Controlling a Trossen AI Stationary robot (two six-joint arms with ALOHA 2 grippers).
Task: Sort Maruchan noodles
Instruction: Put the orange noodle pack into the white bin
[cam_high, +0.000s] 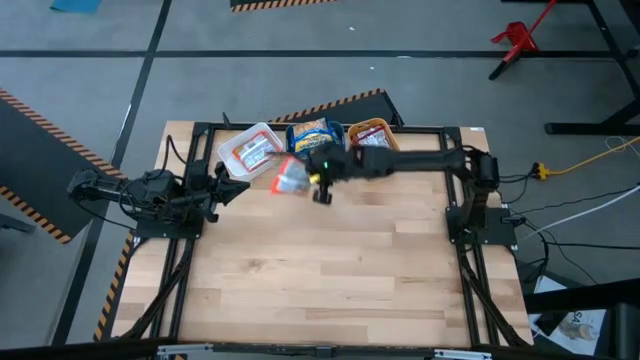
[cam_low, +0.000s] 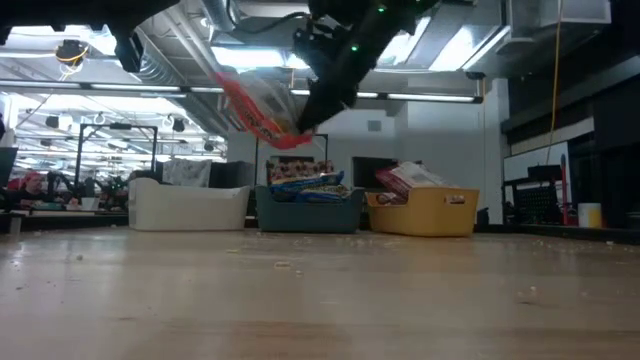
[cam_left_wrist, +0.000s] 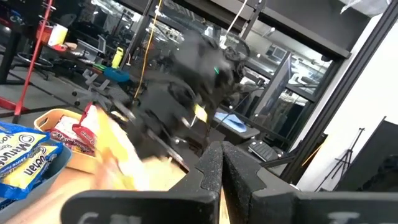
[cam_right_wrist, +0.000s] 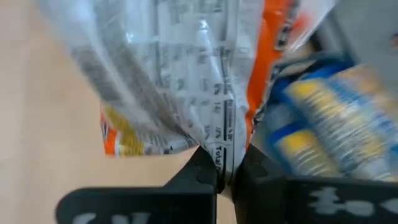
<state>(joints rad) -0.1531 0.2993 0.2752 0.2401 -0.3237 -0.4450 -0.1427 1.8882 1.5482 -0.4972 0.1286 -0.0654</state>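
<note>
Right tool holds an orange noodle packet aloft

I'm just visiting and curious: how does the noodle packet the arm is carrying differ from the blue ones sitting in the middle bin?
The carried packet is orange and white; the blue packets are blue and yellow. The carried packet hangs in the air, pinched at its edge by the right tool, while the blue packets rest in the teal bin. The carried one is single; the blue ones lie stacked together. Both are flat plastic Maruchan packs.

An orange noodle packet is pinched by the right gripper — blue packets are seen beside it
</note>
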